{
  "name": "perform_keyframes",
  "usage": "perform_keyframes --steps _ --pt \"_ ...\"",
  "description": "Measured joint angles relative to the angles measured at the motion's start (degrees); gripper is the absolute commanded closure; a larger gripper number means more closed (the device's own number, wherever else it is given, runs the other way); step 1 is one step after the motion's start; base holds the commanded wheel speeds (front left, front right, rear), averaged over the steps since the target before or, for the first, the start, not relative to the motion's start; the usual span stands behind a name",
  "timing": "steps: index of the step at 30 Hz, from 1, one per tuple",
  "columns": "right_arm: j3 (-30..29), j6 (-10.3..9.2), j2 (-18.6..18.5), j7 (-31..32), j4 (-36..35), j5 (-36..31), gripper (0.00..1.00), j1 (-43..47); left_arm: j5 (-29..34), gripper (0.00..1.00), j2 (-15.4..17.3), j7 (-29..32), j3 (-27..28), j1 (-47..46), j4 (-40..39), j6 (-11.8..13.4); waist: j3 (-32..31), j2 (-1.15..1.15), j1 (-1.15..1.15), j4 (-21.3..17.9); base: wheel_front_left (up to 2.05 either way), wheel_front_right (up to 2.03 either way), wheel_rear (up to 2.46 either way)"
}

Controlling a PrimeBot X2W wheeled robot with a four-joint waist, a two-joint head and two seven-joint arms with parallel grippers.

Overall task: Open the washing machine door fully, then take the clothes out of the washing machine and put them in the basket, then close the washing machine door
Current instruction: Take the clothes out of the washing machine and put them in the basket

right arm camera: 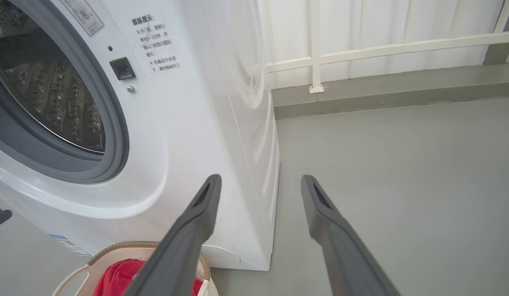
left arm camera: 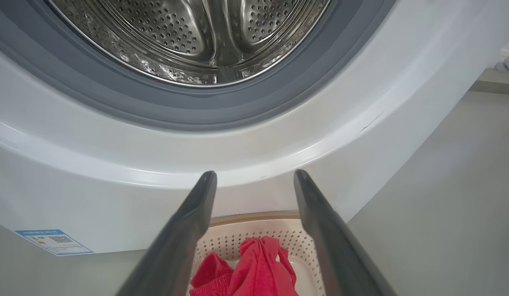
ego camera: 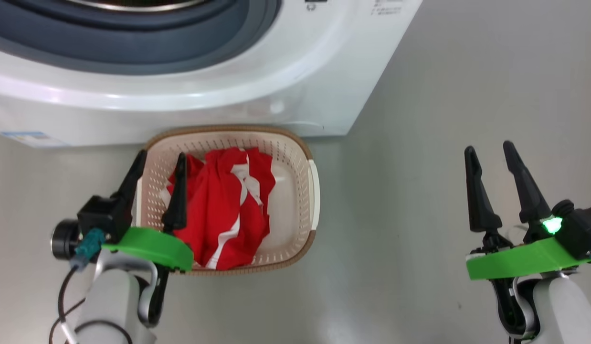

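Since the soft red clothes (ego camera: 219, 210) lie in the cream plastic basket (ego camera: 228, 129), the left gripper (ego camera: 162, 154) and the right gripper (ego camera: 488, 146), jaws wide apart, should push the round door shut gently.

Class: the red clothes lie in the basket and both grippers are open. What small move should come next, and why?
Probably lift the left gripper clear of the basket and turn towards the washing machine door. The clothes lie in the basket, the drum looks empty where it shows, and the open gripper holds nothing, so only closing seems left.
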Motion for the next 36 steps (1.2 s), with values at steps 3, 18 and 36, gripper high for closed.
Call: perform_keyframes --steps 3,18,36 --pt "0.0 0.0 0.0 0.0 0.3 0.0 0.0 1.2 0.2 0.0 0.0 0.0 0.4 2.2 -2.2 0.0 -2.1 0.0 0.0 0.1 0.0 0.0 0.0" --pt "-1.3 0.0 0.1 0.0 0.9 -0.4 0.0 9.5 2.1 0.0 0.1 0.0 1.3 15.3 -13.4 1.4 -11.4 0.0 0.0 0.8 0.0 0.0 0.0" --pt "-2.3 0.0 0.5 0.0 0.8 -0.5 0.0 14.5 2.0 0.0 0.6 0.0 4.7 25.6 -20.4 3.1 -16.1 0.0 0.0 0.8 0.0 0.0 0.0"
